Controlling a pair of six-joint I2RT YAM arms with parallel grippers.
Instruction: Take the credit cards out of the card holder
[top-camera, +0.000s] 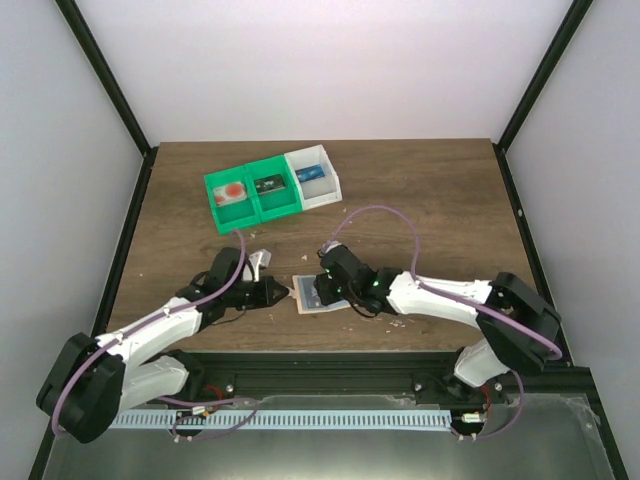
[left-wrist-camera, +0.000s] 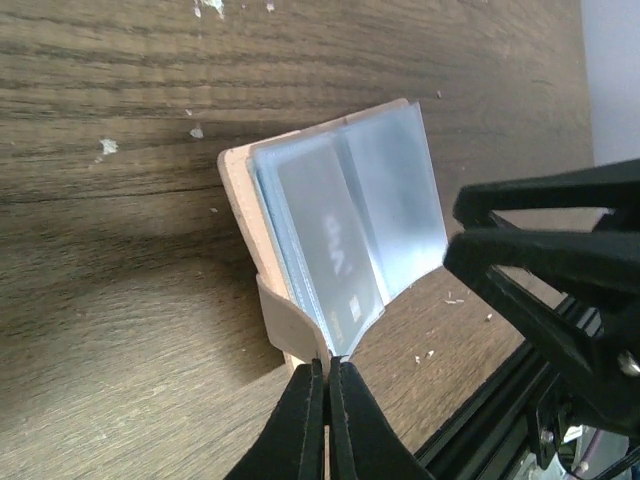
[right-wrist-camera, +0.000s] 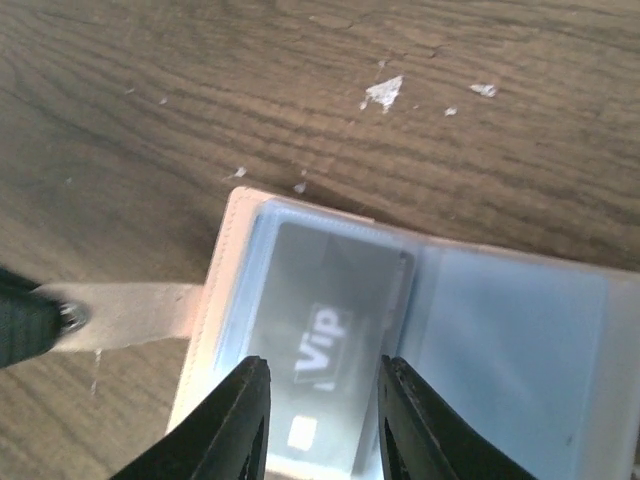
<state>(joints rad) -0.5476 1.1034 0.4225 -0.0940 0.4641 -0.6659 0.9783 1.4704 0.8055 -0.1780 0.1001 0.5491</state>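
Note:
The tan card holder (top-camera: 303, 294) lies open on the wooden table between the two arms. Its clear plastic sleeves face up. A dark grey card marked "Vip" (right-wrist-camera: 330, 320) sits in the left sleeve; the sleeve to its right looks pale blue (right-wrist-camera: 510, 350). My left gripper (left-wrist-camera: 327, 365) is shut on the holder's tab (left-wrist-camera: 285, 325) at its left edge. My right gripper (right-wrist-camera: 322, 400) is open just above the Vip card, one finger on each side of it. In the left wrist view the holder (left-wrist-camera: 240, 200) tilts up, with the right gripper's fingers (left-wrist-camera: 540, 260) beside it.
Two green bins (top-camera: 250, 195) and a white bin (top-camera: 313, 178) with small items stand at the back. White crumbs (right-wrist-camera: 385, 92) lie on the wood. The black rail of the table's front edge (left-wrist-camera: 500, 400) runs close to the holder.

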